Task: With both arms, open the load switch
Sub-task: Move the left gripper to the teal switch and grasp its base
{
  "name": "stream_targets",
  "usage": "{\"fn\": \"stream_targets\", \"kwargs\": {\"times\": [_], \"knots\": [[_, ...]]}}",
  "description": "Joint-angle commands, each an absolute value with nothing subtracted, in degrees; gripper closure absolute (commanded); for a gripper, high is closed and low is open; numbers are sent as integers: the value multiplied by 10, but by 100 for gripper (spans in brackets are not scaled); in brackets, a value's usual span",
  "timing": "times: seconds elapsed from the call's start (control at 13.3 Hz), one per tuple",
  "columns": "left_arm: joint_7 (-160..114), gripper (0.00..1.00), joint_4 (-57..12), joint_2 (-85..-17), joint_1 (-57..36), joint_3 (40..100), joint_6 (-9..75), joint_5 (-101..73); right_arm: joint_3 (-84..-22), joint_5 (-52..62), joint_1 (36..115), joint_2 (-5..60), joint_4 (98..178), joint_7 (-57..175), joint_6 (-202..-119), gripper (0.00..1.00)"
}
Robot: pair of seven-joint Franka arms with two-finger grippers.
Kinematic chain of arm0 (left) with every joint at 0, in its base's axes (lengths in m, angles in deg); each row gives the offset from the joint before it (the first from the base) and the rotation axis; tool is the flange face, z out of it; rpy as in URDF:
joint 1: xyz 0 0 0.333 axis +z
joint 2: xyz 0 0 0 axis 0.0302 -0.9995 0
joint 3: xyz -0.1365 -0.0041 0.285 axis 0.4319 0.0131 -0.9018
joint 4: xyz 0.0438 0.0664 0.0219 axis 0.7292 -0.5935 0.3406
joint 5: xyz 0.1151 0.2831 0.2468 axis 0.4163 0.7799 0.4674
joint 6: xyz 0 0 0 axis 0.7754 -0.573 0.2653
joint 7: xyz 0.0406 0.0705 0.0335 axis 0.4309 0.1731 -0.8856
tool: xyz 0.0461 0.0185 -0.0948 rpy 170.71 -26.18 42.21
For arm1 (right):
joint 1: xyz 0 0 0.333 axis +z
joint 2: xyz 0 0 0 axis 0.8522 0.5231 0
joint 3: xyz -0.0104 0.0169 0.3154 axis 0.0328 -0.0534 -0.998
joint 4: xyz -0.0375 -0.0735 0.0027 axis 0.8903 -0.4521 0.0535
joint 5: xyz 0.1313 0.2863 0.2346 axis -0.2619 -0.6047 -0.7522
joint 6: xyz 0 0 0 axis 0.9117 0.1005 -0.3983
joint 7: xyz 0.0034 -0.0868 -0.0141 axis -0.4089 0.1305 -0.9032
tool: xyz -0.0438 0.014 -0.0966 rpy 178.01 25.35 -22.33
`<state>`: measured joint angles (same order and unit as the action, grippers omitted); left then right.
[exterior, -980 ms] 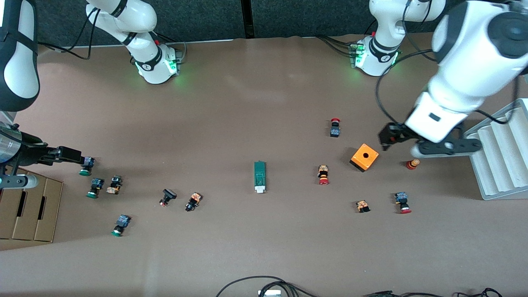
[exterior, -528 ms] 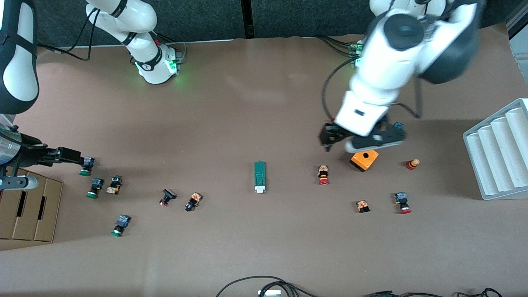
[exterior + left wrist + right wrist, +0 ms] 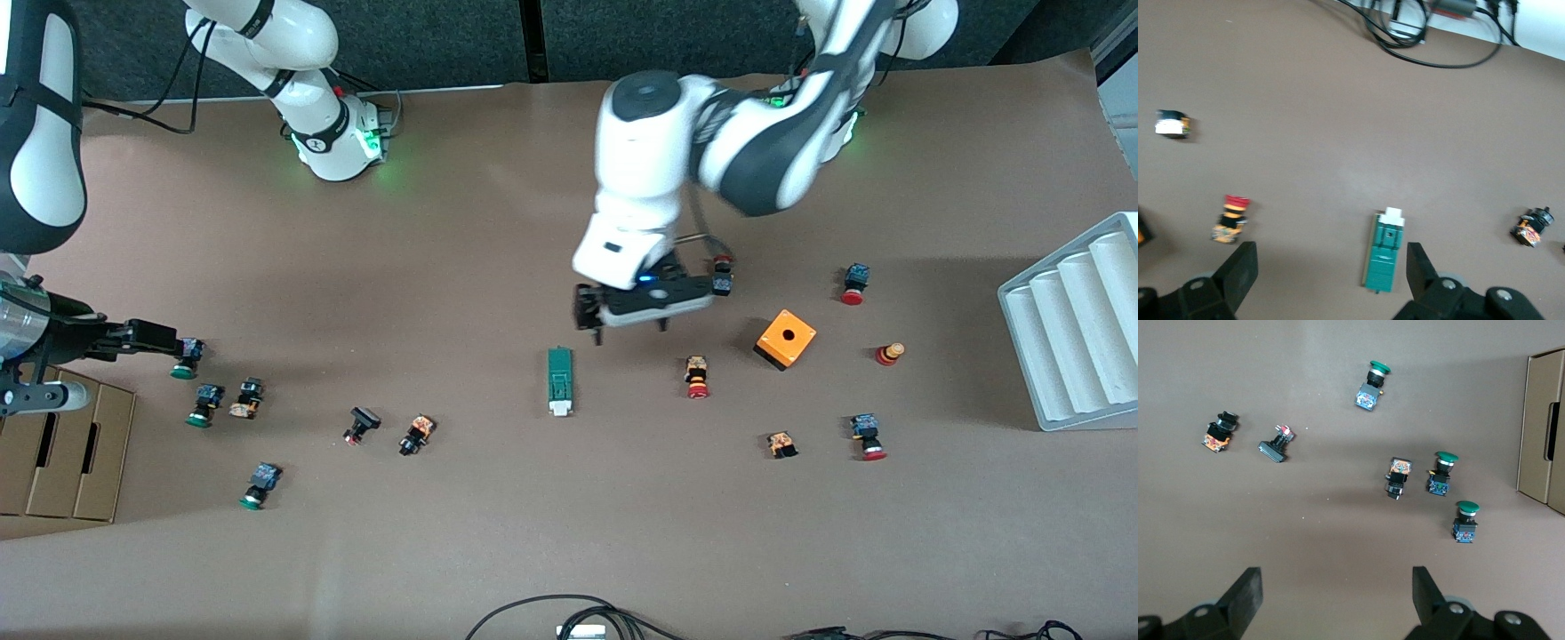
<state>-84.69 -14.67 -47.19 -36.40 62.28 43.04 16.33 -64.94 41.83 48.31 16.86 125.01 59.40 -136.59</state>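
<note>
So the load switch (image 3: pixel 559 380) is lying flat on the brown table (image 3: pixel 533 533) about mid-way between the two arms' ends, white tab end pointing toward the front camera. My left gripper (image 3: pixel 627 327) is up in the air over bare table just beside the switch's dark end, a bit toward the left arm's end, and nothing is in it. From the front I can't really read the jaws, but the left wrist view sorts that out: both fingers (image 3: pixel 1238 273) stand wide apart with the switch (image 3: pixel 1385 251) lying between them lower down, untouched. That same view picks up the cables (image 3: pixel 1425 40) at the table edge, which the front view cuts off at the bottom. The right gripper (image 3: pixel 156 336) waits at the right arm's end, over the green-capped buttons (image 3: pixel 185 357), and it's half lost in shadow from the front; its wrist view shows the fingers (image 3: pixel 1245 597) spread wide, empty, with the cardboard box (image 3: pixel 1543 427) clipped at the edge. The orange cube (image 3: pixel 786 339) sits toward the left arm's end, with a grey ribbed tray (image 3: pixel 1076 320) cut off at that edge. Dark panels back the room.
</note>
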Motion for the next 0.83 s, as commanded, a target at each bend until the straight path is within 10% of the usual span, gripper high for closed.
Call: {"fn": "stream_targets", "kwargs": {"times": [0.0,0.75], "knots": [[-907,2,-161,-515,-380,616,515,219,-653,407,483,171,1249,587,-1369,0],[-1281,2,-162,-651,-463,615,536,637,-655,397,491,203,1249,507,-1387,0]]}}
